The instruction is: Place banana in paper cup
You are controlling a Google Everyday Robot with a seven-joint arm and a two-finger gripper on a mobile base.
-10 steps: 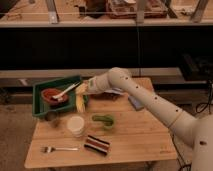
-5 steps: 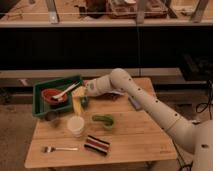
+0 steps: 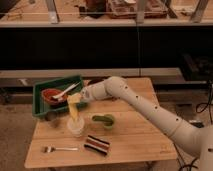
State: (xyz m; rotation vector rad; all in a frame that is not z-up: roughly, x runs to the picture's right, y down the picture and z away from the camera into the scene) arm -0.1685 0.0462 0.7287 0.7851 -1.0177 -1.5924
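1. Since the earlier frames the gripper has been travelling from beside the green tray toward the front of the tabletop, carrying the banana with it, and it is now hanging directly over the paper cup.
2. The gripper is clenching the top end of the banana, its jaws closed tight on the fruit.
3. The banana is hanging nearly upright, its lower end reaching down to the rim of the paper cup; whether the tip is already inside cannot be told.
4. The paper cup is standing upright on the wooden tabletop, just in front of the green tray.
5. Inside the tray a red bowl is sitting with a white spoon leaning across it.
6. To the right of the cup a small green bowl is resting on the tabletop.
7. Nearer the front edge a fork is lying at the left, and a dark striped object is lying just beside it to the right.
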